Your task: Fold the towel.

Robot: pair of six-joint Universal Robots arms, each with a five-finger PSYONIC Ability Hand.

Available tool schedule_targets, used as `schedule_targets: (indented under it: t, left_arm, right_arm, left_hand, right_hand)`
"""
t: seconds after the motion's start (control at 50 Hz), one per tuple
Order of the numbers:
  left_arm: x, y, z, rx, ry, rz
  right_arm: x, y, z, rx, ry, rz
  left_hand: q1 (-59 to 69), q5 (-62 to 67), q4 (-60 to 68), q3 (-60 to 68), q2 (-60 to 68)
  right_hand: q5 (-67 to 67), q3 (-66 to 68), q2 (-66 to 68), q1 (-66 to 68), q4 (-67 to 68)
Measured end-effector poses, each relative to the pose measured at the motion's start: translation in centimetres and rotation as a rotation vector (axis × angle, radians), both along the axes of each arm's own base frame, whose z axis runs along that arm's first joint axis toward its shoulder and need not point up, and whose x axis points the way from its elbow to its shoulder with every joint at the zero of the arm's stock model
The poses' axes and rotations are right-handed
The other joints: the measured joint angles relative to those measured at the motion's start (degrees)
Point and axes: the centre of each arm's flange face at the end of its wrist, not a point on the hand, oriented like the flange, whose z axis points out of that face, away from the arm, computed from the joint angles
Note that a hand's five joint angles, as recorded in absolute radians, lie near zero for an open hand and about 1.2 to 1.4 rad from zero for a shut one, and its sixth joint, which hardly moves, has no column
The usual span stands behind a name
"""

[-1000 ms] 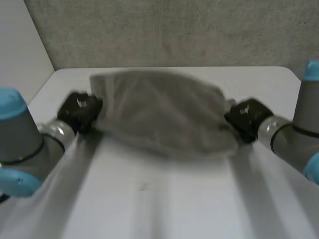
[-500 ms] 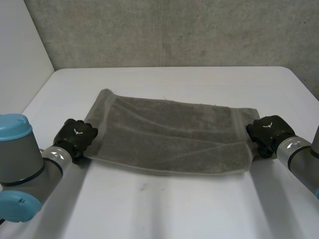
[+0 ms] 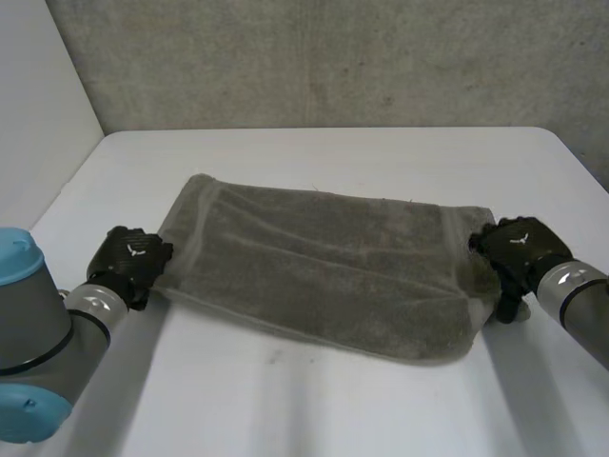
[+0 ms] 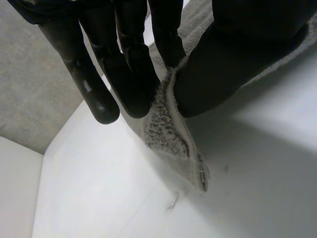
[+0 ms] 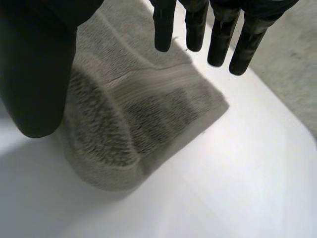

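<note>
On the table (image 3: pixel 285 409) the towel (image 3: pixel 324 271) lies flat across the middle, running between both arms; it looks not yet folded. At its left end the left hand (image 3: pixel 131 259) has fingers (image 4: pixel 131 79) and thumb clamped on the corner hem, per the left wrist view. At the right end the right hand (image 3: pixel 514 249) hovers over the corner, fingers (image 5: pixel 195 22) straight and apart from the thumb, gripping nothing. My worry: one end pinched, one free. If I pull left away without opening first, the whole towel drags and skews. The near right corner also looks humped, so the edges may slide out of line. I'd open left before any retreat.
</note>
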Motion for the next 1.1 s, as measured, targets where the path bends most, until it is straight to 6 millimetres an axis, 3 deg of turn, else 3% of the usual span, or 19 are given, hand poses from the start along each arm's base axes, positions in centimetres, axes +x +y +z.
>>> schedule_targets:
  t: [0.08,0.16,0.3,0.42,0.44,0.54,0.76,1.1]
  left_arm:
    - [0.2,0.3,0.7,-0.019,0.006,0.004]
    - [0.4,0.4,1.5,-0.039,0.015,0.011]
    - [0.9,0.2,2.6,-0.064,0.058,0.034]
    - [1.1,0.2,3.5,-0.072,0.121,0.055]
    - [1.1,0.3,4.1,-0.077,0.158,0.063]
    - [1.1,0.7,5.3,-0.078,0.223,0.071]
    - [0.9,1.4,7.1,-0.005,0.361,0.075]
    - [0.7,1.2,7.4,0.018,0.417,0.066]
  right_arm:
    - [-0.2,0.5,1.8,-0.041,-0.018,-0.013]
    - [-0.5,2.4,3.7,-0.068,-0.063,-0.025]
    - [-0.5,5.9,4.2,-0.048,-0.126,0.002]
    - [0.3,8.7,3.1,0.005,-0.161,0.076]
    - [0.9,10.1,2.4,0.036,-0.182,0.126]
    - [2.0,11.4,1.1,0.103,-0.228,0.18]
    - [4.0,12.0,-1.3,0.271,-0.331,0.202]
    - [7.6,12.4,-5.4,0.356,-0.358,0.276]
  left_hand:
    - [0.4,0.5,0.5,0.5,0.5]
    - [0.5,0.5,0.7,0.6,0.6]
    - [0.5,0.5,0.7,0.6,0.6]
    - [0.5,0.5,0.7,0.6,0.6]
    - [0.5,0.5,0.7,0.6,0.6]
    - [0.5,0.5,0.7,0.6,0.6]
    - [0.5,0.7,0.7,0.7,0.6]
    - [0.5,0.7,0.7,0.7,0.6]
  right_hand:
    - [-0.5,-0.7,-0.4,-0.1,-0.2]
    - [-0.5,-0.7,-0.4,-0.1,-0.2]
    - [-0.3,0.1,-0.2,-0.1,0.0]
    - [2.0,2.9,1.5,0.2,2.0]
    - [2.1,2.9,1.5,0.2,2.0]
    - [2.1,2.9,1.5,0.2,2.0]
    - [2.1,2.9,1.5,0.2,2.0]
    - [11.1,13.5,12.0,9.8,12.5]
